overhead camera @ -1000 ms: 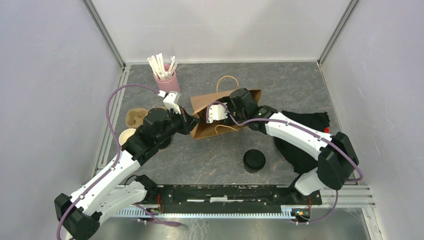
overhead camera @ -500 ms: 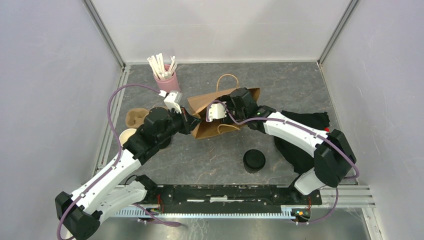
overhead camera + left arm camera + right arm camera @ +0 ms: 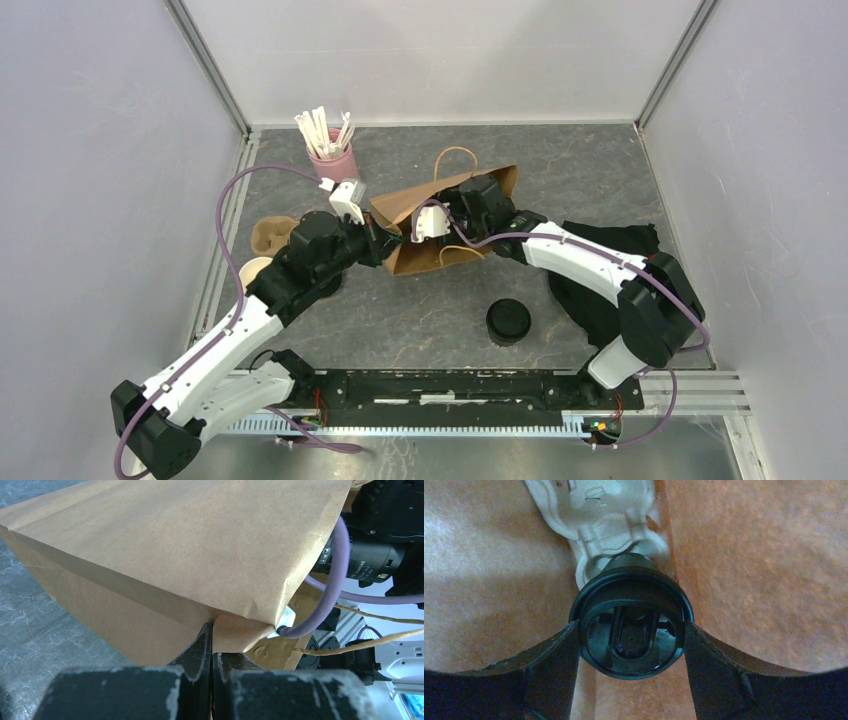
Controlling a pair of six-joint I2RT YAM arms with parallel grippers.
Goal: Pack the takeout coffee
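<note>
A brown paper bag (image 3: 405,262) stands upright mid-table, mouth open upward. My left gripper (image 3: 388,240) is shut on a folded corner of the paper bag (image 3: 175,545), the fingers (image 3: 202,645) pinching the paper flat. My right gripper (image 3: 631,625) reaches inside the bag and is shut on a takeout coffee cup (image 3: 631,630), one finger on each side of its black lid. The top view hides that cup and the right fingers inside the bag. A second lidded coffee cup (image 3: 508,322) stands on the table near the front.
A pink cup of white sticks (image 3: 332,150) stands at the back left. A cardboard cup carrier (image 3: 268,235) and a pale-rimmed cup (image 3: 255,270) sit by my left arm. Black cloth (image 3: 610,270) lies under my right arm. A pale moulded piece (image 3: 599,510) lies inside the bag.
My right arm has pushed slightly further left into the bag. The bag's upper flap has shifted a little to the left. Both grips are unchanged.
</note>
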